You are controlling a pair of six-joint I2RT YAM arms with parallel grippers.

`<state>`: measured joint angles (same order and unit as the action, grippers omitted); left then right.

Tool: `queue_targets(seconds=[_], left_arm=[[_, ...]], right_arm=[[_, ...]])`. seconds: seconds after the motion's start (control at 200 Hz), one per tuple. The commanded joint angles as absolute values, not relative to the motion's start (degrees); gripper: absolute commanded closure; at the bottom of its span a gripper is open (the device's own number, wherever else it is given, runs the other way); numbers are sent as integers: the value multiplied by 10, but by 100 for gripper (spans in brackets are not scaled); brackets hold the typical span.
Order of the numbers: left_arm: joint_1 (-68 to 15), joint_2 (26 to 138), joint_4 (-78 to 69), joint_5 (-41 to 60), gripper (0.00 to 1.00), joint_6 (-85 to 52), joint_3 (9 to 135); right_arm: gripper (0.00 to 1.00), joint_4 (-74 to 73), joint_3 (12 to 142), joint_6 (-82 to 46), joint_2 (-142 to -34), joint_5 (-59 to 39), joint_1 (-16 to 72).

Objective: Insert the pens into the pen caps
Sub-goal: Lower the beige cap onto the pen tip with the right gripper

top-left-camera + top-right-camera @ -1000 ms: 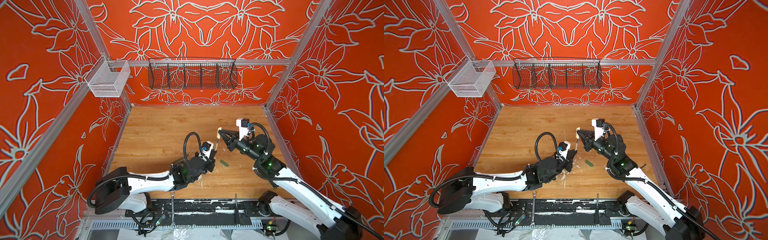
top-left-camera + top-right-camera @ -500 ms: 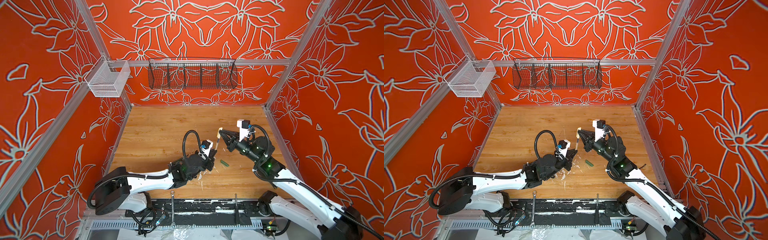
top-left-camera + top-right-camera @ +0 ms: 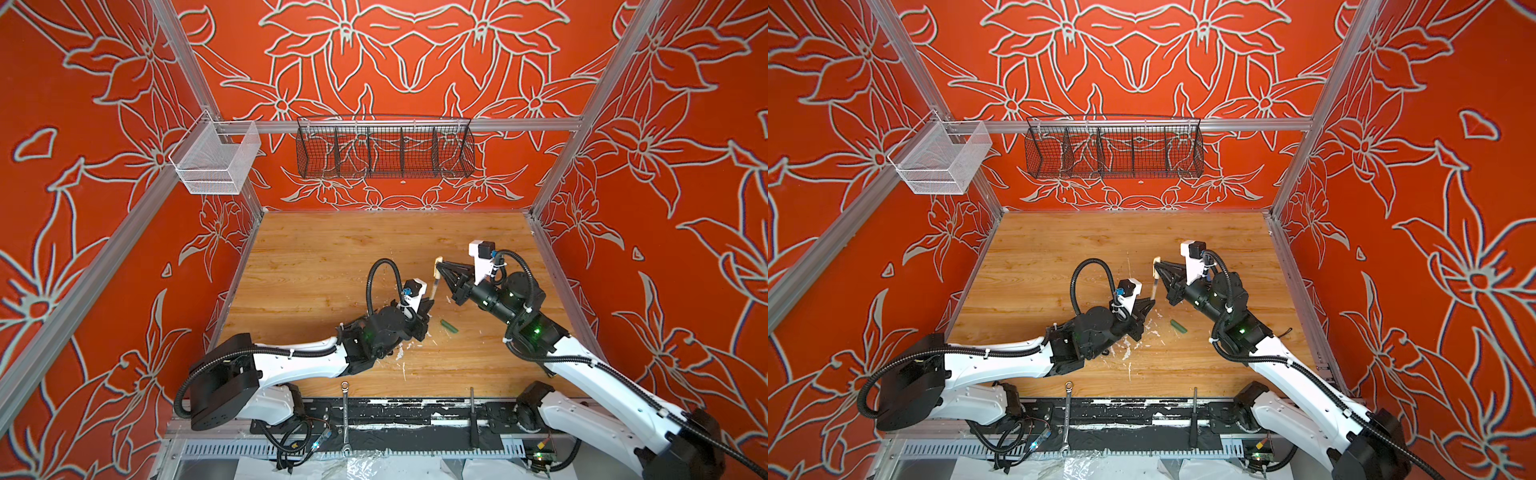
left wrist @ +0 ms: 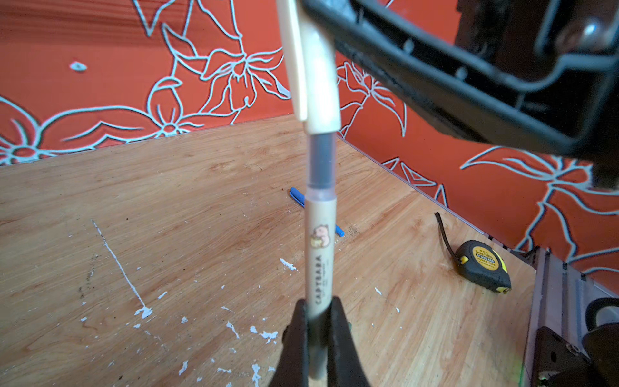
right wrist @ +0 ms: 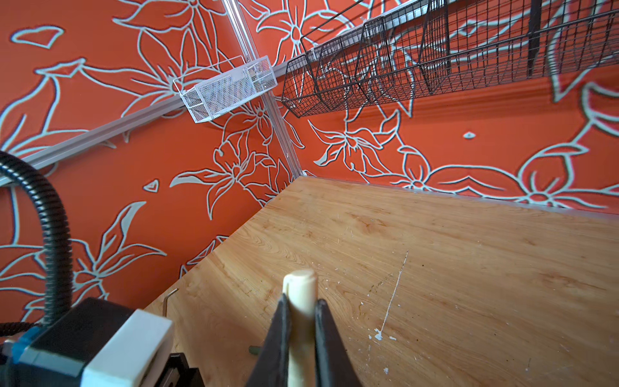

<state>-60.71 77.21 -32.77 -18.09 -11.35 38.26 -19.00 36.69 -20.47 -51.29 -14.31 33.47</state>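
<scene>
Alignment in both top views: left gripper clamped on a slim tan plastic pen, aimed into the stubby tan pen cap pinched by the right gripper. Left wrist view: barrel reads CAPYBARA, grey neck not yet seated, axes in line; yellow-black tape measure says STANDARD. Right wrist view: jaws closed on the cap.

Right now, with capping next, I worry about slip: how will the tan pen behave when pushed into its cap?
The tan pen looks straight and rigid, so it likely won't bend. The left pincer grips only its rear end on a smooth round barrel, so it may slide or pivot.
</scene>
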Motion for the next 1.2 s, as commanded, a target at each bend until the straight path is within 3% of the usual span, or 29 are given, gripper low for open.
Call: queue_targets(seconds=[0.0, 0.43, 0.881, 1.196], left_arm=[[-606, 755, -354, -179, 100, -108, 399], [-596, 742, -340, -169, 100, -90, 425], [-573, 751, -276, -90, 100, -83, 469], [-573, 745, -223, -61, 100, -82, 473]], right_arm=[[100, -180, 370, -198, -502, -133, 338], [100, -218, 328, -208, -482, -159, 343], [55, 8, 408, -124, -431, -185, 343], [52, 89, 463, -140, -453, -255, 318]])
